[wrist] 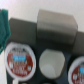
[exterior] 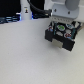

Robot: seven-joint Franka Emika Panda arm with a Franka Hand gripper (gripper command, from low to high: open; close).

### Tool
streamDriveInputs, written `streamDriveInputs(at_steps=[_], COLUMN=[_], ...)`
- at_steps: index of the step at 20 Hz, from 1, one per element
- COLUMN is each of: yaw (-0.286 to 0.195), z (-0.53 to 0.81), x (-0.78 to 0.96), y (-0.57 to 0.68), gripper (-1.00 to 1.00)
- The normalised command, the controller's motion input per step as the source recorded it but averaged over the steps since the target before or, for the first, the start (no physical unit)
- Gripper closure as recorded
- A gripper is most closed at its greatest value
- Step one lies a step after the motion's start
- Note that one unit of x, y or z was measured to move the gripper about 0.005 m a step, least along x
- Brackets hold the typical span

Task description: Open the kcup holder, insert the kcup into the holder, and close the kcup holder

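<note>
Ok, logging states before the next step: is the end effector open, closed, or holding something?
End effector: cannot be told; its fingertips are blurred above the kcup holder.

Below my claw (exterior: 61, 31) the drawer (exterior: 60, 38) is crowded with pods (wrist: 19, 59), leaving one empty slot (wrist: 52, 61); beside it the table (exterior: 25, 57) lies open.

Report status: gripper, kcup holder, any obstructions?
Gripper right above kcup holder, open or shut unclear. Green-topped kcup seen at holder's top; seating too blurred to call. No obstruction seen.
</note>
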Motion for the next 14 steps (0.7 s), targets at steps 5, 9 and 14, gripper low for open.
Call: streamDriveInputs(at_steps=[5,9,14], yaw=[0.114,0.206,0.173], z=[-0.31,-0.28,-0.13], x=[-0.09,-0.38,-0.26], y=[-0.06,0.13,0.3], gripper=[-1.0,-1.0,-1.0])
